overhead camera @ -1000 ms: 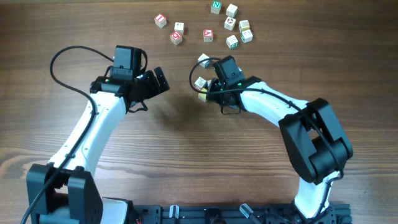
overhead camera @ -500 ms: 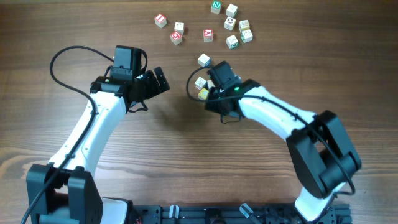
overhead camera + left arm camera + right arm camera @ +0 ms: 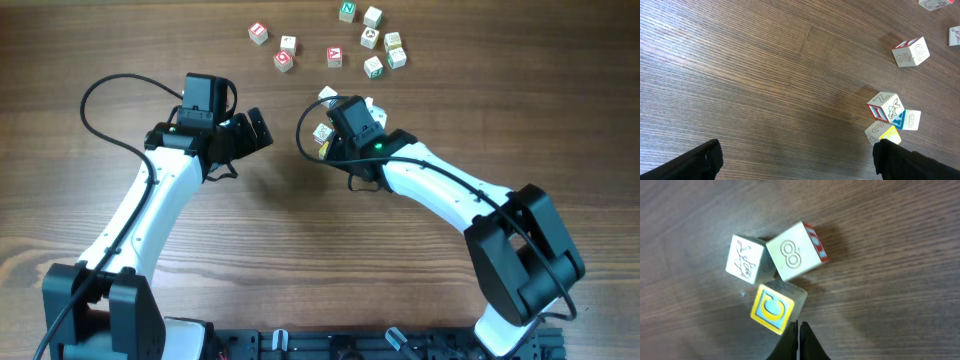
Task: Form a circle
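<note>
**Fig. Overhead and wrist views of the circle task, early stage.** No ring exists yet. The letter cubes (image 3: 374, 67) lie in separate loose groups on the wooden table (image 3: 300, 260).

- **Far edge:** ten cubes form an irregular scatter, more a ragged band than an arc.
- **Nearer the arms:** a lone cube (image 3: 327, 95) sits apart from the scatter.
- **Beneath the right arm:** a cluster of three (image 3: 795, 257) lies with its members touching. One shows a scribbled drawing, one an 8 with a red side, and the third is a yellow-faced cube (image 3: 774, 307) marked C.

**Count.** Judged across the views there are fourteen cubes, though the arm hides part of the cluster from above.

**Right gripper** (image 3: 797, 330): the fingers are pressed together and hold nothing. The tip is at the lower corner of the yellow-faced cube; whether it touches cannot be told.

**Left gripper** (image 3: 796, 147): the fingers are spread wide and empty over bare wood, well apart from every cube.

**Judged remaining:** nearly all of the task. The groups must be brought together, the cluster opened out, and the cubes spaced along one closed curve
</note>
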